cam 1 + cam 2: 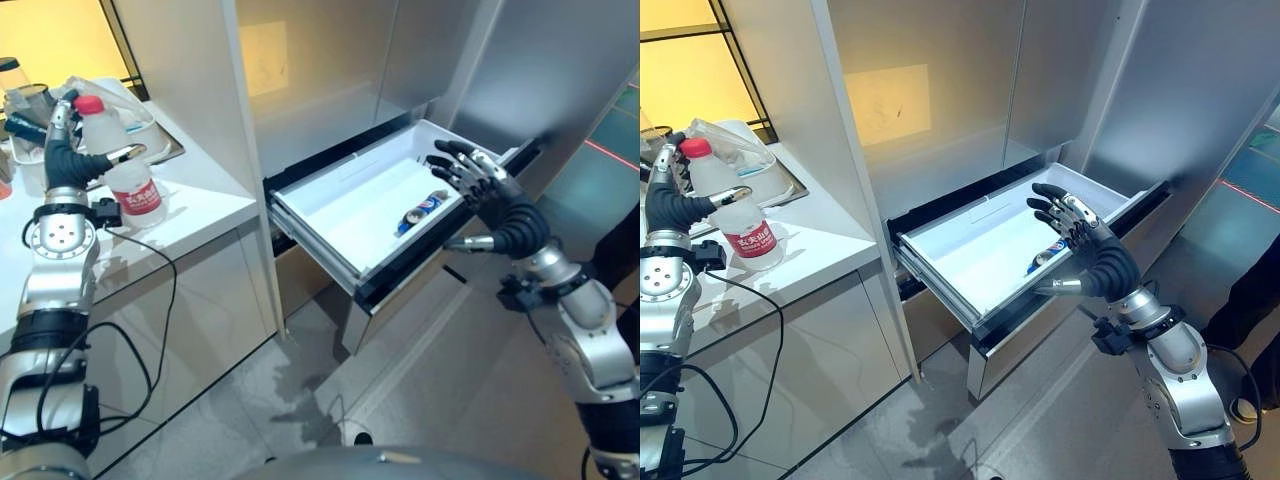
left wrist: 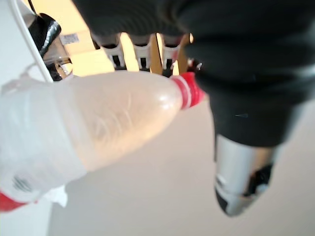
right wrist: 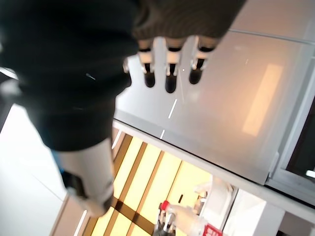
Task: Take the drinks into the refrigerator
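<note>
A clear plastic bottle (image 1: 128, 165) with a red cap and red label stands on the white counter (image 1: 205, 205). My left hand (image 1: 62, 150) is beside it, fingers straight and upright behind the bottle, thumb (image 2: 239, 189) reaching across its front; the bottle (image 2: 113, 118) lies between them. The white refrigerator drawer (image 1: 318, 243) is pulled out low down, and a small blue drink (image 1: 422, 209) lies inside near its right end. My right hand (image 1: 490, 195) hovers open over the drawer's right front corner with spread fingers (image 3: 170, 73), holding nothing.
Grey refrigerator doors (image 1: 330, 70) rise above the drawer. A metal tray with a plastic bag (image 1: 150, 125) and a jar (image 1: 15, 78) sit at the back of the counter. A person's dark leg and shoe (image 1: 1243, 405) stand at the right on the grey floor.
</note>
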{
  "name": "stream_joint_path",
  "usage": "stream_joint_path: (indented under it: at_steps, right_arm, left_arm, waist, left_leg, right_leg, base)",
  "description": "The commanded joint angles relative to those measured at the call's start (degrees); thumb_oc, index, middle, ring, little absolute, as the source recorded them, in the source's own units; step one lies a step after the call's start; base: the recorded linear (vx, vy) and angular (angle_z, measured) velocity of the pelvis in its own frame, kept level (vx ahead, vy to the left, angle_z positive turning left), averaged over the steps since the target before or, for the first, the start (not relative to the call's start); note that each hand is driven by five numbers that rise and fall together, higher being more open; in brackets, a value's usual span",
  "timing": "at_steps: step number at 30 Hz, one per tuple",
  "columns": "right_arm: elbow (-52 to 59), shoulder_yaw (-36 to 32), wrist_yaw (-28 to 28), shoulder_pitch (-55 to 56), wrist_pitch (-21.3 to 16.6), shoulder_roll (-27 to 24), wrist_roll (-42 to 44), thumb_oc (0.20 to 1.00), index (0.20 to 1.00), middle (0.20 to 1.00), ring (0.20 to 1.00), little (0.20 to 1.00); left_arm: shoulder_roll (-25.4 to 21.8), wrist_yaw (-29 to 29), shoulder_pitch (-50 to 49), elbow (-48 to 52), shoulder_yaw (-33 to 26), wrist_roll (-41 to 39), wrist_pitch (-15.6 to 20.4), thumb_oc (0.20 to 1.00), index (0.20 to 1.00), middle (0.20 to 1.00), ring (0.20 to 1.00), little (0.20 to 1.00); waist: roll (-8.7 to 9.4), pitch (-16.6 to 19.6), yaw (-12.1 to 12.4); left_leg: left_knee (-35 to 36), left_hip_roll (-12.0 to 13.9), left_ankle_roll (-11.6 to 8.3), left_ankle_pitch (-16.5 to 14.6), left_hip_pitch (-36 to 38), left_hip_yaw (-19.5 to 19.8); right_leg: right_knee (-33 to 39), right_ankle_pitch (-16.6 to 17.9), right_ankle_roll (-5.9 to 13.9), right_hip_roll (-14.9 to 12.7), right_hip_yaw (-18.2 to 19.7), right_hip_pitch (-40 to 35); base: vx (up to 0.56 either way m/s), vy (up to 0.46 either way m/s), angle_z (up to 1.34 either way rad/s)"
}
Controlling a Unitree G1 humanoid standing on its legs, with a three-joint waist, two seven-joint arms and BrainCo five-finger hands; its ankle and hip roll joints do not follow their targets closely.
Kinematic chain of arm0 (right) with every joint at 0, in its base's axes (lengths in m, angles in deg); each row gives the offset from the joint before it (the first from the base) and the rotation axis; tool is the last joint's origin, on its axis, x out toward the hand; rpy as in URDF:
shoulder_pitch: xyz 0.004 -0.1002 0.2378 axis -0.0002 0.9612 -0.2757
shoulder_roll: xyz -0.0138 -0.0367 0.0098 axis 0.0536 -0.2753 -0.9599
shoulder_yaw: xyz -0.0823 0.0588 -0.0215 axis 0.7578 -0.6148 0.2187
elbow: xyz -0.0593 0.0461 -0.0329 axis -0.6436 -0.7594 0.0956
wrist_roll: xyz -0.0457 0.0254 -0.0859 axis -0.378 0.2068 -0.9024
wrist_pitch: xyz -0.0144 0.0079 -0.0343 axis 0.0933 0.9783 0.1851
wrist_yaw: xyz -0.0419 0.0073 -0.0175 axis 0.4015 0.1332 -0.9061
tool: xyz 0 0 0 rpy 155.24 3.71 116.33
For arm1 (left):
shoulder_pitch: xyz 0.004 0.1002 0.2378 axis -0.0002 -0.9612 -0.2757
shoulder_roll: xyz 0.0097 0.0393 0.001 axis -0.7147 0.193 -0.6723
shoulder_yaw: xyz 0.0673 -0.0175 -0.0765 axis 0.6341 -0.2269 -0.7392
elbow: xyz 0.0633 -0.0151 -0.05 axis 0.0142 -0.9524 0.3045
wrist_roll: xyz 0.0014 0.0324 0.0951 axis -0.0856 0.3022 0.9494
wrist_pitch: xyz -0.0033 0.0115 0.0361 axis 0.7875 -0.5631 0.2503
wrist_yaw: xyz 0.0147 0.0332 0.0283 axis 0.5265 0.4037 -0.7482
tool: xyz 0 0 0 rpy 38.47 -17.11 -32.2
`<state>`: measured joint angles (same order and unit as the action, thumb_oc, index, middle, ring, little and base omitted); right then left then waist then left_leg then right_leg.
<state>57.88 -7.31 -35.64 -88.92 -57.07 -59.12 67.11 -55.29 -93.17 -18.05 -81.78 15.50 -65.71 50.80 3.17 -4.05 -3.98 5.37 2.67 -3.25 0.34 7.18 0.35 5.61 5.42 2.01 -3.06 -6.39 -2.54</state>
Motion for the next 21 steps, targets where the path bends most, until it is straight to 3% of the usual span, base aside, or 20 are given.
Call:
stream_joint_path:
  at_steps: [1,21]
  right_arm:
    - [4.5,-4.8,0.2,-1.0,-1.0,1.0,2.5,1.000,1.000,1.000,1.000,1.000]
    - [4.8,-5.4,0.7,-0.6,-0.7,0.6,2.8,1.000,1.000,1.000,1.000,1.000]
  left_arm:
    - [-1.8,0.5,4.2,-5.4,0.6,1.2,-0.8,1.000,1.000,1.000,1.000,1.000]
    - [-1.3,0.5,4.2,-9.4,0.1,1.5,-1.8,1.000,1.000,1.000,1.000,1.000]
  waist:
    - [1.11,0.0,-1.3]
    - [1.15,-0.1,-1.6]
  left_leg:
    - [-1.5,-2.1,2.80,-5.7,1.7,1.0]
    - [-1.5,-2.1,2.84,-5.6,1.7,0.9]
  right_leg:
    - [-3.1,-8.6,2.85,-0.5,-0.1,-4.5]
    - [-2.9,-8.4,2.77,-0.5,0.2,-4.5]
  base:
    - [0.00,0.000,0.00]
    - [0.00,0.000,0.00]
